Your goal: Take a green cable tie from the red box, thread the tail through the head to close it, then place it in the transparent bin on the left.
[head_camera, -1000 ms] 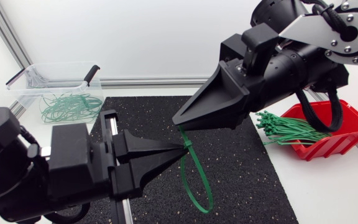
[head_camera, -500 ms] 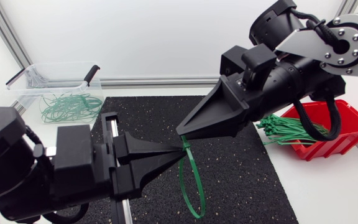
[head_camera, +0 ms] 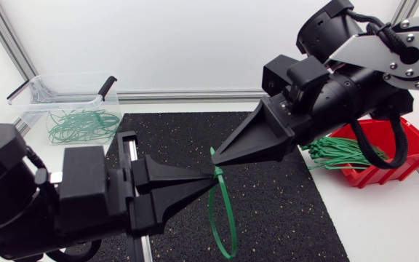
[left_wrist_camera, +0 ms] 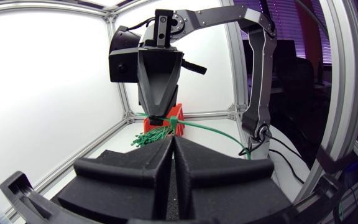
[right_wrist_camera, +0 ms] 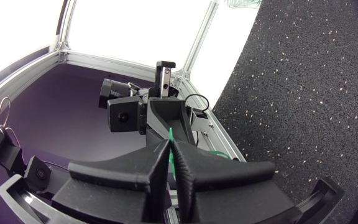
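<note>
A green cable tie (head_camera: 209, 207) hangs as a closed loop over the black mat, between my two grippers. My left gripper (head_camera: 213, 175) is shut on it near the head (left_wrist_camera: 174, 119). From above right, my right gripper (head_camera: 215, 155) is shut on the tail (right_wrist_camera: 171, 134), tip to tip with the left one. In the left wrist view the tie's strap (left_wrist_camera: 216, 129) runs sideways from the right gripper (left_wrist_camera: 156, 117). The red box (head_camera: 407, 164) stands at the right with a bundle of green ties (head_camera: 340, 153). The transparent bin (head_camera: 29, 109) is at the back left.
Several closed green ties (head_camera: 82, 124) lie in the bin, and a black handle sits at each end of its rim. The black speckled mat (head_camera: 282, 211) covers the table's middle. An aluminium rail (head_camera: 173, 94) runs along the back edge.
My right gripper has come down to the left gripper's tip and shut on the tie's tail. The hanging loop has turned and now looks narrower.
</note>
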`<state>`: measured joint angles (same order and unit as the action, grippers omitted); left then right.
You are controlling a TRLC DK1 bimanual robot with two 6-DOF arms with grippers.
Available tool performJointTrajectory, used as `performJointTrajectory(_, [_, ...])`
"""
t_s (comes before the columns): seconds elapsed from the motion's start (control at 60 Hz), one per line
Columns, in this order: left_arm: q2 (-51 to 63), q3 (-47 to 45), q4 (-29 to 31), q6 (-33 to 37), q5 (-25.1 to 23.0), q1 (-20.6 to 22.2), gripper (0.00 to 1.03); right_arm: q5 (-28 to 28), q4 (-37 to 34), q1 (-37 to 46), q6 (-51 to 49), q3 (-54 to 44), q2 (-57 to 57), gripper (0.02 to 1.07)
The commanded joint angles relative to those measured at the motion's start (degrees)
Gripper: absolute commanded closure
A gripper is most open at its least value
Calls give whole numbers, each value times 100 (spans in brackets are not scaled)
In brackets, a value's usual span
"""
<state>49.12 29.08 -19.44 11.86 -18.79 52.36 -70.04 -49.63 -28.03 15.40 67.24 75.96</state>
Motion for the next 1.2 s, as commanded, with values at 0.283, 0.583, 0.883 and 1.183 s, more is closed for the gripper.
performJointTrajectory(0.283, [-61, 133, 134, 45, 420, 644, 100, 298, -56, 158, 148, 386, 173, 101])
performJointTrajectory(0.583, [-34, 133, 160, 36, 481, 741, 100, 324, 6, 281, 271, 588, 525, 101])
performJointTrajectory(0.883, [-131, 353, 679, -184, 622, 222, 100, 377, -188, 193, 16, 78, 59, 50])
performJointTrajectory(1.183, [396, 1082, 1364, -535, 587, -1852, 100, 2926, 6, 307, -1048, -493, 33, 5])
